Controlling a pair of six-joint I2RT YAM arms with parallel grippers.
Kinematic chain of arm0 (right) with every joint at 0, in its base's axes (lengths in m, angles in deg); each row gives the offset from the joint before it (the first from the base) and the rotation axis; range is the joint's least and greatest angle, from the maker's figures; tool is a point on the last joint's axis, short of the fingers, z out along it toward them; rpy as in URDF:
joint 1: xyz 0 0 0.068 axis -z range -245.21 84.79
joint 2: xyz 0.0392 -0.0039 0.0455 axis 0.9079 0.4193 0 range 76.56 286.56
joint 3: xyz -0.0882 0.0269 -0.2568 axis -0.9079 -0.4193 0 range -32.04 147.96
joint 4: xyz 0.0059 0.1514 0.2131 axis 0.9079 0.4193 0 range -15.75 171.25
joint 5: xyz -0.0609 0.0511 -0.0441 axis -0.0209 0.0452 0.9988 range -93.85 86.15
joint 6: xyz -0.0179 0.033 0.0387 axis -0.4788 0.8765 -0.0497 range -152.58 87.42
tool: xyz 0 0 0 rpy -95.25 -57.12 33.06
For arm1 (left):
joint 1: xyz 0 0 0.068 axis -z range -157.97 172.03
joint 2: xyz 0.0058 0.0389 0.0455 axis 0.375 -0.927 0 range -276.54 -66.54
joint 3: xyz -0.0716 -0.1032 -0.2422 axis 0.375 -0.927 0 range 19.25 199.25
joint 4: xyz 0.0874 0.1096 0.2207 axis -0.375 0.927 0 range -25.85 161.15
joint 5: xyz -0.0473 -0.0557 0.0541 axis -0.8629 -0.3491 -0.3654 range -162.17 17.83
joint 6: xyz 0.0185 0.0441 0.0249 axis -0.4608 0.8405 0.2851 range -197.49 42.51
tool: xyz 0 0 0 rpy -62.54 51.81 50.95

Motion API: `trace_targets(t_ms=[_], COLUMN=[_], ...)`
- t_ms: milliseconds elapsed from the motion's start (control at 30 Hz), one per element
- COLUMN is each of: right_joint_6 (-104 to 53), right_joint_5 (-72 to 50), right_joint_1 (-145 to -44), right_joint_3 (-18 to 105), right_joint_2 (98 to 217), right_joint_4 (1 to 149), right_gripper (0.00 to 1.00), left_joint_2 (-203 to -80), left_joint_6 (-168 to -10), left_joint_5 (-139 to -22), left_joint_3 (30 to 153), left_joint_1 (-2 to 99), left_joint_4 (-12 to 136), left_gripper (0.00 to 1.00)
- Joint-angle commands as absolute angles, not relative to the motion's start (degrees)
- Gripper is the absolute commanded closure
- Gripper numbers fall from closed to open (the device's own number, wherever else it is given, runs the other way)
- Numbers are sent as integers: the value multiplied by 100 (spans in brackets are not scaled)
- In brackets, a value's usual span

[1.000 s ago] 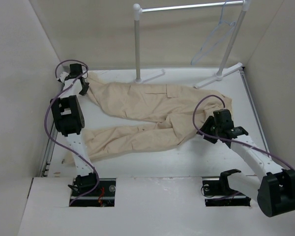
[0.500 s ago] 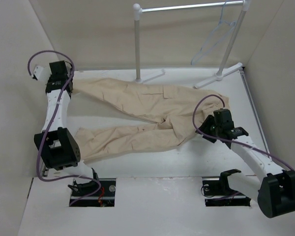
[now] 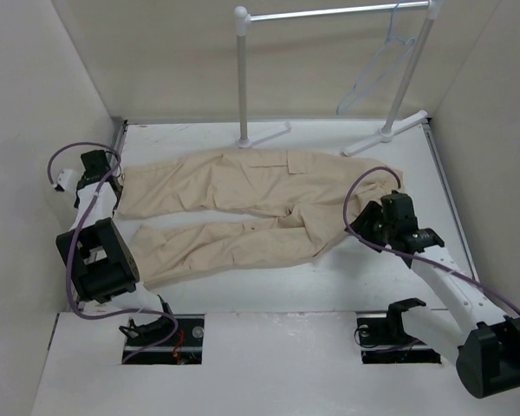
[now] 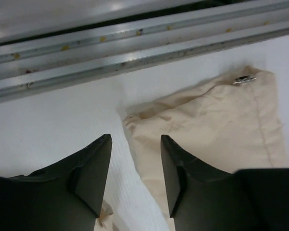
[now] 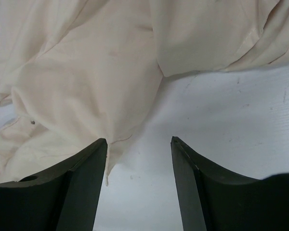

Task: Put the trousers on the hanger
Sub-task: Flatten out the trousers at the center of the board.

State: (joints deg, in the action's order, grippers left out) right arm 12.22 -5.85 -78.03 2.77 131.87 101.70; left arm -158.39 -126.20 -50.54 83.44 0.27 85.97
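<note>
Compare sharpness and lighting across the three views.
Top external: even light, sharp throughout, though the hanger looks faint against the pale wall. Left wrist: trousers hem crisp, the left claw a dark near shape, the metal rail above slightly soft. Right wrist: trousers bright and nearly washed out, the right claw in dark silhouette.

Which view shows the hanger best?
Top external: the hanger hangs on the rail at far right, its outline visible. Both wrist views show none of it, only trousers and table.
</note>
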Motion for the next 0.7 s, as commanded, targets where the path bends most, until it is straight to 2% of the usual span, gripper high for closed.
trace_targets(t_ms=[0, 100, 133, 233, 300, 367, 467, 567, 667], right_joint_6=[1119, 1119, 1119, 1119, 1119, 1119, 1181, 1286, 1426], right_joint_5=[-623, -614, -623, -614, -588, -544, -509, -211, 255], right_joint_1=[-7835, -7835, -7852, -7993, -8011, -8011, -7915, -7555, -7090], right_joint_3=[531, 566, 575, 645, 707, 786, 821, 848, 874], right_joint_2=[13070, 13131, 13166, 13219, 13184, 13123, 13018, 12895, 12798], right_joint_4=[10229, 10212, 10194, 10229, 10308, 10422, 10589, 10931, 11274], right_gripper=[38, 40, 47, 78, 84, 84, 81, 65, 50], left_joint_2=[-15346, -16020, -16345, -17250, -17735, -18131, -18693, -19159, -19538], left_joint_6=[-12514, -12181, -12031, -11854, -11845, -11863, -11845, -11880, -11933], left_joint_5=[-4932, -5272, -5509, -5872, -5837, -5880, -5986, -5960, -5715], left_joint_3=[8507, 9270, 9569, 10281, 10599, 10845, 11232, 11549, 12005], left_joint_1=[1, 176, 264, 510, 607, 668, 748, 748, 687], left_joint_4=[8103, 8146, 8181, 8461, 8550, 8533, 8533, 8542, 8559], left_gripper=[55, 47, 47, 48, 48, 49, 60, 81, 92])
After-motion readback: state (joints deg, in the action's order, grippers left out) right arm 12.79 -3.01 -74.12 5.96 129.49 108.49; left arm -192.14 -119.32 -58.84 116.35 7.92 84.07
